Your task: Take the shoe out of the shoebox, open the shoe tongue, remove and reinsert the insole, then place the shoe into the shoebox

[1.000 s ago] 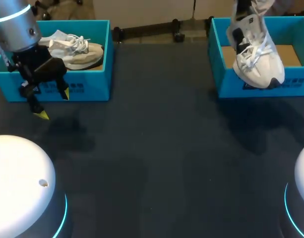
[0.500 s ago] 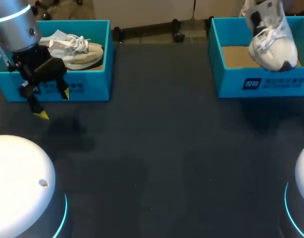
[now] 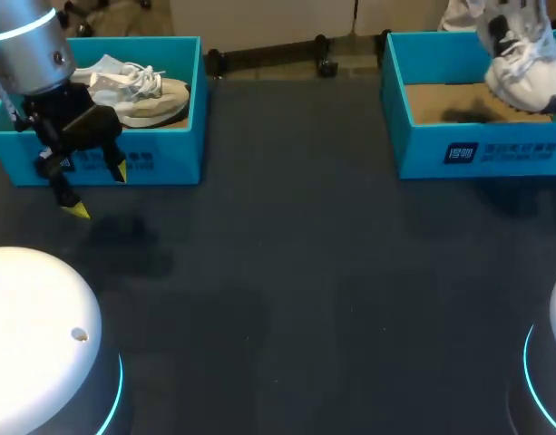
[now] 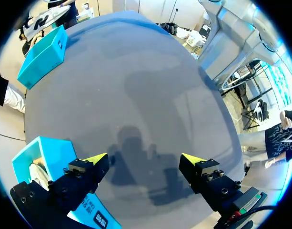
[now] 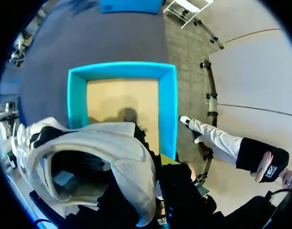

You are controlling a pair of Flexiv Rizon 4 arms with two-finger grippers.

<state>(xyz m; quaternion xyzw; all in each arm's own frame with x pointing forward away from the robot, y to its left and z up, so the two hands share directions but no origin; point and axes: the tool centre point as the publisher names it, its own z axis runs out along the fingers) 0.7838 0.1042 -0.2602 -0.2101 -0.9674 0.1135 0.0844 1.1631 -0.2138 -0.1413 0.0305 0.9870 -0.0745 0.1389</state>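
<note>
My right gripper point(image 5: 156, 177) pinches the white shoe point(image 3: 524, 71) above the right box point(image 3: 477, 156), while my left gripper point(image 4: 143, 163) hangs spread over the table point(image 3: 287, 272).

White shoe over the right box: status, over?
Left tool open, by the left blue box. Right tool shut on white lace-up shoe, above the open blue cardboard shoebox. Box floor bare.

At your far left the left shoebox point(image 3: 169, 149) rests on the table point(image 3: 287, 272) with a second shoe point(image 3: 137, 91) inside, your left gripper point(image 3: 99, 190) just before its front wall. At your far right stands the right shoebox point(image 3: 423, 149), the shoe point(image 3: 522, 68) above its right rear part
</note>
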